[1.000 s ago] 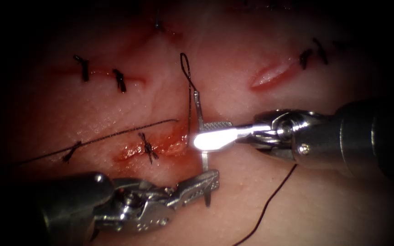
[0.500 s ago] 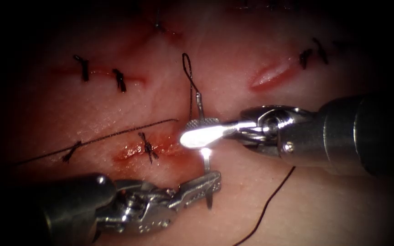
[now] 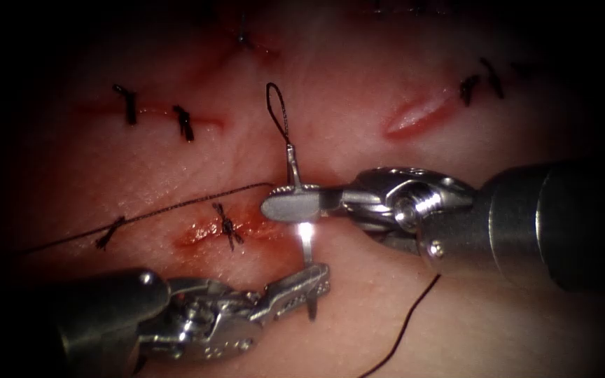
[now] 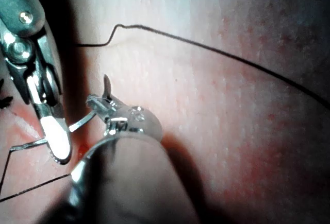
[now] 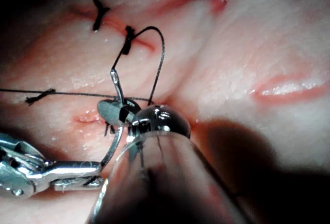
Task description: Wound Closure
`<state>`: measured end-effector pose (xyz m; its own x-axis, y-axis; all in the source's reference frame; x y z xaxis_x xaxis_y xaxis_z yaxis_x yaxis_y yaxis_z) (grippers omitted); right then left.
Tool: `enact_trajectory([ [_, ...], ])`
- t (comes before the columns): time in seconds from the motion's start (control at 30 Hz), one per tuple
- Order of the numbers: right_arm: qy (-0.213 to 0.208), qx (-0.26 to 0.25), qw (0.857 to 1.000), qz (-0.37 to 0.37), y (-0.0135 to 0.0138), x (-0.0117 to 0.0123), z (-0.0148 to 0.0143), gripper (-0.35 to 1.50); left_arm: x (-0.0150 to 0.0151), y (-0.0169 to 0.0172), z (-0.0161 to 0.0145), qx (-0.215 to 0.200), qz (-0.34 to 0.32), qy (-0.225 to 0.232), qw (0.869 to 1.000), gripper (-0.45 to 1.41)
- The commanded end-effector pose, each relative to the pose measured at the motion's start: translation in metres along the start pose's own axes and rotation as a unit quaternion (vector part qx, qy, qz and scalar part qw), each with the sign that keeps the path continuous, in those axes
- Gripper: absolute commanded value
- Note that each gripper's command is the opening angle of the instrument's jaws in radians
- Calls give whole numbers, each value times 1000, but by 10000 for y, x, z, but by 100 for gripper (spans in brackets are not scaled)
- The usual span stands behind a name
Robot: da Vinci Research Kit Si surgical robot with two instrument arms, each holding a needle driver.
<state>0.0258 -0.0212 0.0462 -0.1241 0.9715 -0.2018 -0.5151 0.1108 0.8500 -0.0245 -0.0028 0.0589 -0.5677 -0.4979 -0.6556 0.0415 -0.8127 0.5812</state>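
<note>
The curved needle point(image 3: 307, 241) stands clear of the tissue point(image 3: 358, 112) at the right end of the cut point(image 3: 204, 234). My left tool point(image 3: 314, 278) comes from the lower left, its jaws shut on the needle near the pointed end, with the tip poking out below. The right tool point(image 3: 287, 204) reaches in from the right and has its jaws shut on the needle near the thread end. Thread point(image 3: 278, 108) loops up from the needle's tail. Up close, the left jaws point(image 4: 105, 108) grip the needle point(image 4: 82, 123) beside the right tool point(image 4: 55, 137). The right jaws point(image 5: 116, 112) clamp the needle point(image 5: 117, 84).
A knotted stitch point(image 3: 227, 225) crosses the cut amid red fluid point(image 3: 260, 225). A long thread point(image 3: 176, 206) runs left over the tissue, and another strand point(image 3: 407, 322) lies at the lower right. Stitched cuts point(image 3: 155, 112) and an open slit point(image 3: 418, 112) lie farther back.
The right tool slid left along the needle, and its open jaws closed on it near the thread end. The needle and thread loop shifted slightly left. The left tool barely moved.
</note>
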Motion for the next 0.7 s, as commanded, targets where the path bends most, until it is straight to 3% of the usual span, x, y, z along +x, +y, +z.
enact_trajectory([
  [0.03,-2,5,1000,0,-1,-1,10,-35,-3,0,7,0,-1,2,1000,54],
  [0.07,-3,7,1000,1,-1,0,10,-35,-4,-1,7,0,-2,2,1000,86],
  [0.17,8,20,1000,4,3,6,6,-35,-12,-8,3,12,-122,-2,992,126],
  [0.27,25,37,999,-1,7,13,3,-35,-18,-11,-2,12,-159,1,987,126],
  [0.3,31,43,999,-6,10,16,1,-35,-25,-13,-6,12,-192,1,981,88],
  [0.33,36,51,998,-11,13,19,0,-35,-32,-13,-9,12,-207,-4,978,66],
  [0.4,58,72,995,-23,19,26,-3,-35,-51,-13,-13,-22,-242,-16,970,2],
  [0.47,77,90,992,-33,24,29,-6,-35,-80,-14,-14,-76,-279,-32,957,-32],
  [0.53,85,96,991,-48,26,30,-9,-35,-108,-12,-13,-122,-300,-36,945,-45],
  [0.67,86,100,986,-98,27,30,-11,-35,-145,-4,-4,-185,-323,-53,927,-45],
  [0.7,86,100,986,-98,27,30,-11,-35,-145,-4,-4,-185,-323,-53,927,-45],
])
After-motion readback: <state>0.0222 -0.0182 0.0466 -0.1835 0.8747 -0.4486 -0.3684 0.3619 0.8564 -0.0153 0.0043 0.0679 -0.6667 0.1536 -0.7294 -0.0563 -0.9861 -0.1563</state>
